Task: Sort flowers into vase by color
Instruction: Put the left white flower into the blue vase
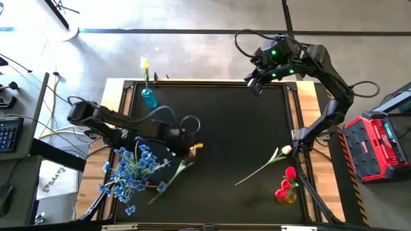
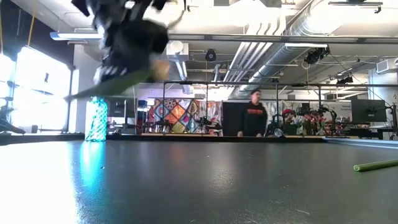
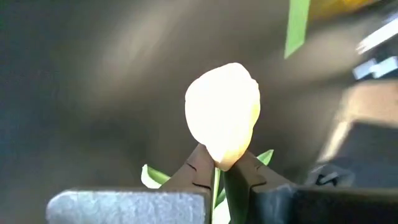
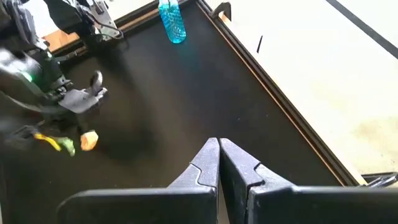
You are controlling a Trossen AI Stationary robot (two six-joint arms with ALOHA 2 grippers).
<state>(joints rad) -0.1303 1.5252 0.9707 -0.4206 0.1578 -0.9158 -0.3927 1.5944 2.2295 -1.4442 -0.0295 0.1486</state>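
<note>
Cream tulip in transit over the counter (image 1: 225, 128).
Our left end effector (image 3: 219, 177) clamps the light, bendy tulip (image 3: 222, 112) just under its head; right end effector (image 4: 219, 163) idles together, far corner.

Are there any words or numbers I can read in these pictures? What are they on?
None can be read for sure.
White paper by the table's left edge: dark print, too blurred to read.
Red case on the right: a label, too small to read.
Person's dark shirt in the room behind: a reddish mark, too small to read.
The flowers, vases and grippers show no writing.
</note>
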